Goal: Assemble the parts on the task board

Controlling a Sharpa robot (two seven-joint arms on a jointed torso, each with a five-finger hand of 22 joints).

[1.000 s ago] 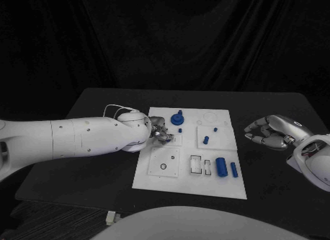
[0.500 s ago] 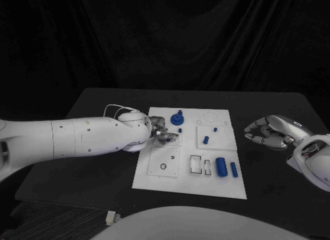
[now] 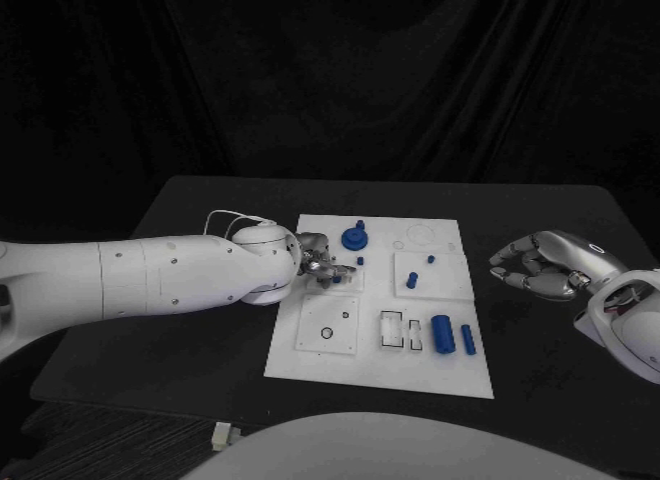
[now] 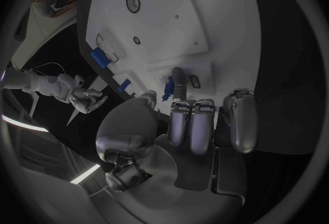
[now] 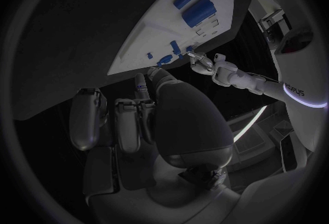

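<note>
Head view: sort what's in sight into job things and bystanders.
Job:
white task board
small blue part by left hand
two blue cylinders
blue round knob part

Bystanders:
black table
right hand, holding nothing

task board (image 3: 313,350) white | parts (image 3: 441,334) blue | tabletop (image 3: 200,340) black | left robot hand (image 3: 319,262) silver | arms white

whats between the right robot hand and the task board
Bare black table only, as the head view shows: the right robot hand hovers off the task board's right edge, with nothing between them.
</note>
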